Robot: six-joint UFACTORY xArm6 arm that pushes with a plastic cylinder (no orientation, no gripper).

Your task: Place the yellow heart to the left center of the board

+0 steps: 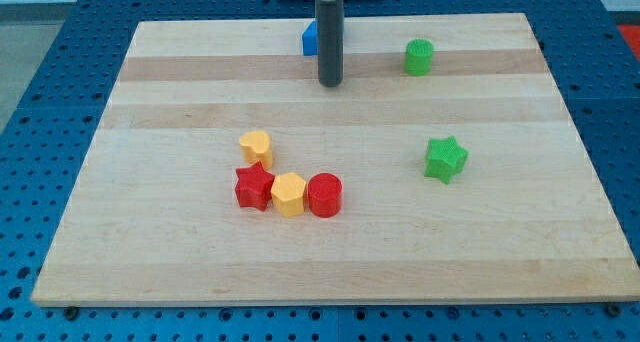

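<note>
The yellow heart [256,145] lies left of the board's middle, just above the red star [254,187]. The yellow hexagon [289,194] sits right of the star, touching it, and the red cylinder [324,195] touches the hexagon's right side. My tip [330,83] rests on the board near the view's top centre, well above and to the right of the heart, apart from it. A blue block [310,39] sits just left of the rod, partly hidden by it; its shape is unclear.
A green cylinder [419,57] stands at the upper right. A green star [445,159] lies at the right of the middle. The wooden board [150,232] rests on a blue perforated table.
</note>
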